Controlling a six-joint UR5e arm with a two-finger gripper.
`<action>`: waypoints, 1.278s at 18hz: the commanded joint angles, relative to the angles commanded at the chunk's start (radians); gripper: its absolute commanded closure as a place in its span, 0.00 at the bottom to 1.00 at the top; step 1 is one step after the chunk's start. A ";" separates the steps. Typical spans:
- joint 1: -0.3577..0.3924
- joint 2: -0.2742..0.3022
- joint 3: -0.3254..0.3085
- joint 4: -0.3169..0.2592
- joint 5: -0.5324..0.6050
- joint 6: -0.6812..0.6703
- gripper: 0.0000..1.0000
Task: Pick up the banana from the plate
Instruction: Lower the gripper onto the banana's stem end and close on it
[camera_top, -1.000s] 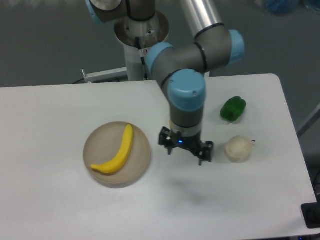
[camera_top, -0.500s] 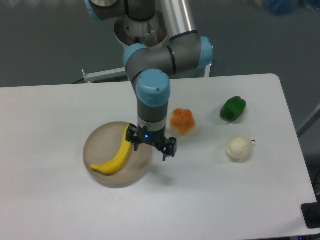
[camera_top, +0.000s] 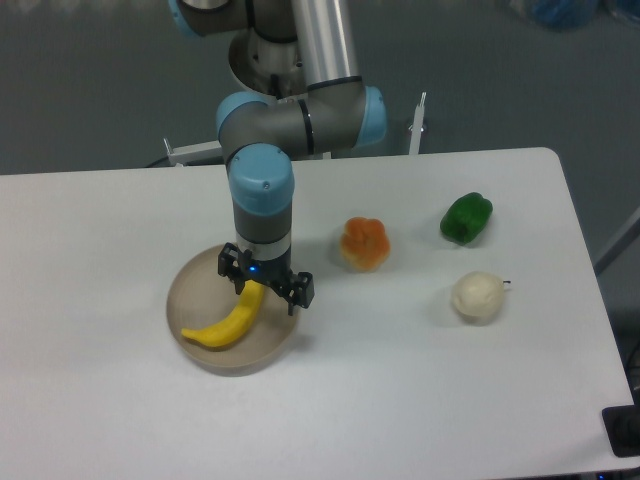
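The gripper (camera_top: 265, 283) is hanging with jaws spread over the banana's (camera_top: 232, 320) upper end; closing there (off-centre) is risking it pivoting loose onto the plate (camera_top: 190, 285).

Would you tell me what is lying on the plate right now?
The banana lies on the plate. The gripper hangs over it and covers its upper end, so contact there cannot be seen.
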 joint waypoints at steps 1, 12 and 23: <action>-0.003 -0.002 -0.002 0.002 0.000 0.000 0.00; -0.015 -0.037 -0.009 0.017 0.015 -0.011 0.00; -0.025 -0.048 -0.009 0.015 0.015 -0.008 0.53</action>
